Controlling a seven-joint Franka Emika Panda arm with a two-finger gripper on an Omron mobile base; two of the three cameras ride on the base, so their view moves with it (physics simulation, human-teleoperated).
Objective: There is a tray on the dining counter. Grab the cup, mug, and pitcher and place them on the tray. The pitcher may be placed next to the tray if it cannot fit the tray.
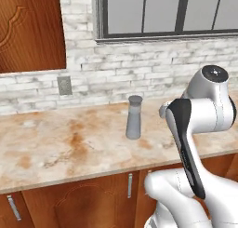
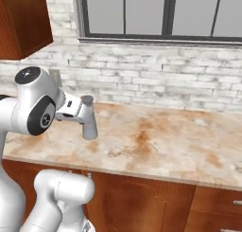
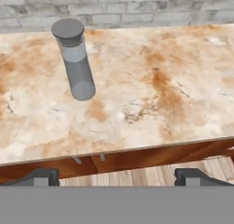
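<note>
The tall plain grey cylindrical pitcher (image 1: 134, 117) stands upright on the beige, rust-veined marble table (image 1: 56, 148), in the middle of the left base frame and in the upper left of the hand frame. Nothing stands around it. Behind it is a white brick wall (image 1: 139, 69) with a grey outlet plate (image 1: 64, 85). The tool (image 3: 116, 176) is released, its fingers wide apart at the bottom edge, before the table's front edge.

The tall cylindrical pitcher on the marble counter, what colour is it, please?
Plain grey, clearest in the hand view.
</note>
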